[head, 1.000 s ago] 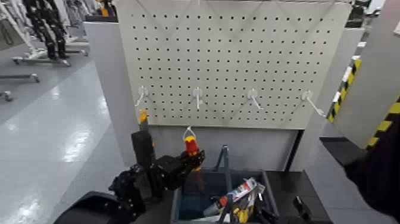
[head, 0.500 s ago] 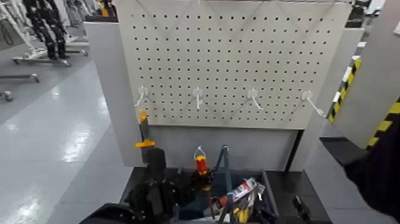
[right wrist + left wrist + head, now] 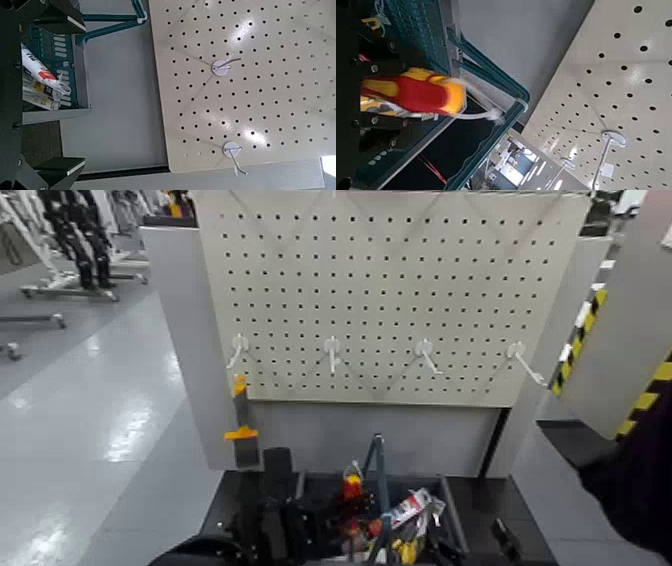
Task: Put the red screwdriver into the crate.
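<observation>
The left gripper point(image 3: 335, 508) is letting go of the red screwdriver's handle, low inside the crate point(image 3: 452, 512), while the right gripper's fingers are open.

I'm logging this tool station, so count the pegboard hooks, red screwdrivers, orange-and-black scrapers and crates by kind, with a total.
Pegboard hooks: 4
Red screwdriver: 1, being released by the left gripper inside the crate
Orange-and-black scraper: 1
Crate: 1
Total: 7
The right gripper waits open, facing the pegboard.
</observation>
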{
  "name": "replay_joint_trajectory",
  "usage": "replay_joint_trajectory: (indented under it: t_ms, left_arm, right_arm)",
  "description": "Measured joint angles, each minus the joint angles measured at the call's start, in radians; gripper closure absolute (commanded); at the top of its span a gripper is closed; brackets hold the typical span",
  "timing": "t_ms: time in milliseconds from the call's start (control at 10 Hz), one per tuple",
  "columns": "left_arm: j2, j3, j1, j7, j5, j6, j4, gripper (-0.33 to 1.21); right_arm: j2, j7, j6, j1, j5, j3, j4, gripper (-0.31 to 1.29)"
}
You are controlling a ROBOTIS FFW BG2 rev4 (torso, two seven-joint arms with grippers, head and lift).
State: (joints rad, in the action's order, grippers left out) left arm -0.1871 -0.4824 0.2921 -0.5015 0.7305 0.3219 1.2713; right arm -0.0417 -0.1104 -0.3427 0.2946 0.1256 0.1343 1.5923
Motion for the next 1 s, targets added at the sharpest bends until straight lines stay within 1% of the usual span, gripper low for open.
replay_joint_trajectory:
  t_ms: [100, 200, 400, 600, 800, 1000]
  left_arm:
    - [-0.001, -0.003, 0.000, 0.008, 0.020, -0.020, 0.001, 0.12]
    - [-0.004, -0.002, -0.004, 0.020, 0.034, -0.048, 0.005, 0.18]
    - [-0.010, 0.026, -0.024, 0.063, 0.003, -0.103, 0.047, 0.19]
    - [-0.016, 0.072, -0.051, 0.073, -0.077, -0.127, 0.111, 0.19]
    - [-0.018, 0.137, -0.106, 0.146, -0.217, -0.162, 0.218, 0.16]
    - [-0.012, 0.198, -0.176, 0.208, -0.340, -0.226, 0.299, 0.12]
  right_arm:
    - [0.000, 0.000, -0.001, 0.001, 0.001, -0.002, 0.000, 0.13]
    - [-0.001, 0.000, -0.001, 0.002, 0.002, -0.003, -0.001, 0.13]
    - [-0.001, 0.000, -0.002, 0.003, 0.003, -0.004, -0.002, 0.13]
    - [-0.001, 0.000, -0.002, 0.003, 0.003, -0.005, -0.003, 0.13]
    - [-0.001, 0.002, -0.002, 0.005, 0.003, -0.007, -0.002, 0.13]
    - [0.001, 0.007, -0.005, 0.008, 0.002, -0.013, 0.001, 0.13]
